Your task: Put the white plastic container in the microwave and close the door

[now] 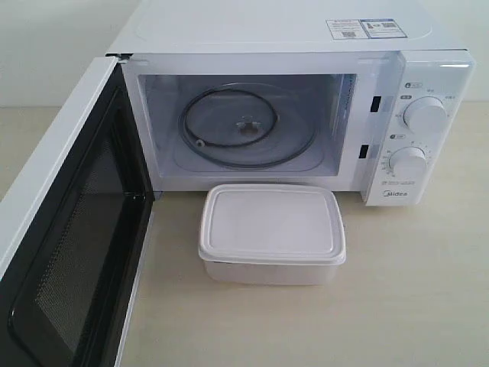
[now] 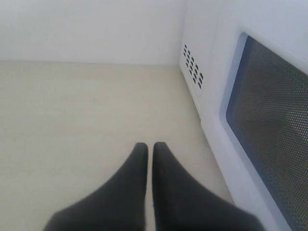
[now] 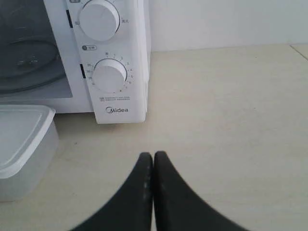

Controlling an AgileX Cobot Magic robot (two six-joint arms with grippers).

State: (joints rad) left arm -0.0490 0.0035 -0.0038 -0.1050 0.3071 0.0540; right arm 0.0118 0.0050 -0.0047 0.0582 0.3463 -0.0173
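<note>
White plastic container (image 1: 271,233) is sitting on the table (image 1: 428,306) before the microwave (image 1: 290,34), door (image 1: 53,229) hanging wide. You are holding left gripper (image 2: 150,147) and right gripper (image 3: 153,156) pinched together, empty; pickup is likely calling for parted jaws.

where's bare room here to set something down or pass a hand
Bare table right of the white plastic container, in front of the microwave dials, and on the container's near side. The glass turntable is bare too. Tight: the strip between container and open door.
</note>
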